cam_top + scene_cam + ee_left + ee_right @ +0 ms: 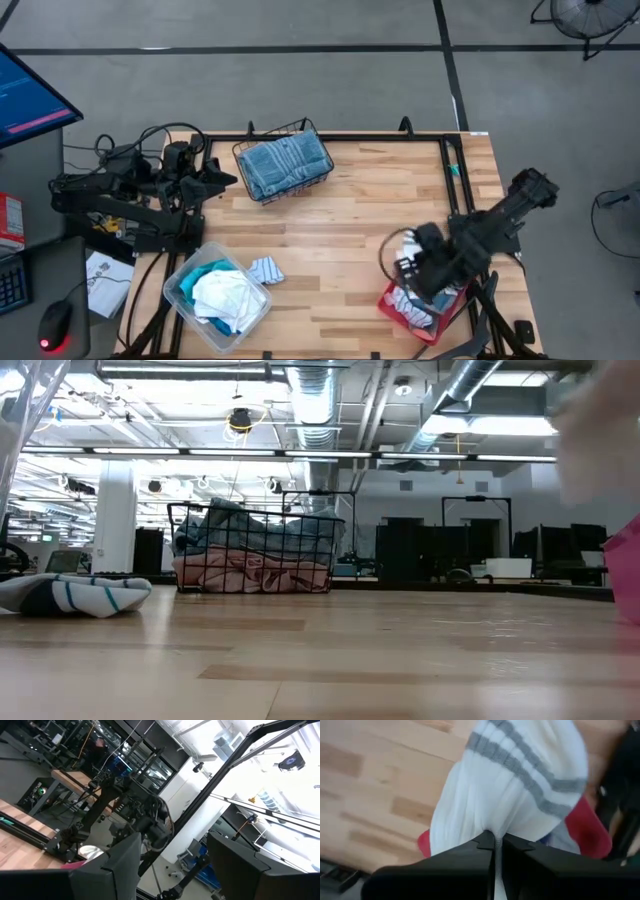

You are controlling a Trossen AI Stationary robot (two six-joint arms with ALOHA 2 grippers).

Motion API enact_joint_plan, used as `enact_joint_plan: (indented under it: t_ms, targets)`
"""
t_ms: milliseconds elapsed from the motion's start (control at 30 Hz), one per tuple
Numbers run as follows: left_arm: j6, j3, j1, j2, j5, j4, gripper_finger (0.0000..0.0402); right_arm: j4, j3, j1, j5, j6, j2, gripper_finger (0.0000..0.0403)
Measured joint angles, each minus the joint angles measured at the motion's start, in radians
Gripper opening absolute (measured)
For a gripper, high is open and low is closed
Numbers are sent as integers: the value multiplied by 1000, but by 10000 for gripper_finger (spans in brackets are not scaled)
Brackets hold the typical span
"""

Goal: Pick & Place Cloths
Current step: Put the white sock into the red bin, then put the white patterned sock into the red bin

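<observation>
Looking straight down, the right gripper [412, 272] hangs over the red tray [392, 305] at the table's [350, 210] near right corner, white cloth beneath it. The left gripper [222, 180] waits at the far left edge, beside the black wire basket [283, 160] holding a grey-blue striped towel [280, 166]. A clear bin [180, 290] of white and turquoise cloths and a striped sock [266, 270] lie near left.

At table level, the basket [255, 548] also holds a pink cloth [250, 572]; the sock [70, 595] lies left.

The left wrist view shows its fingers [115, 865] part open, nothing between.

The right wrist view shows the jaws pinched onto a white sock with grey stripes [515, 795], hanging from the fingertips [485, 845] above the tray.
</observation>
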Motion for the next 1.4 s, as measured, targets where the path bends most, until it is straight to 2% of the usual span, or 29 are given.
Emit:
enact_joint_plan:
  t_ms: [100,200,333,500,600,700,900,1167,1267,1400]
  targets:
    - [0,0,0,0,0,0,214,-2,-48,80,-13,199,5,1]
    - [0,0,0,0,-1,0,214,0,-91,150,-79,322,39,1]
    - [0,0,0,0,-3,1,214,53,-109,154,-133,343,100,7]
    - [0,0,0,0,-3,2,214,102,-108,92,-133,344,182,8]
    - [-1,0,0,0,-3,2,214,112,-108,58,-188,324,227,19]
    - [0,0,0,0,-3,2,214,109,-108,40,-264,296,268,43]
    - [4,0,0,0,4,-2,214,120,-108,33,-269,275,283,120]
    - [8,-4,0,8,113,-24,214,120,-107,33,-250,186,173,240]
    - [7,-20,0,9,125,-25,214,116,-107,33,-232,181,121,257]
    - [4,-34,0,10,125,-28,214,125,-107,30,-181,151,66,259]
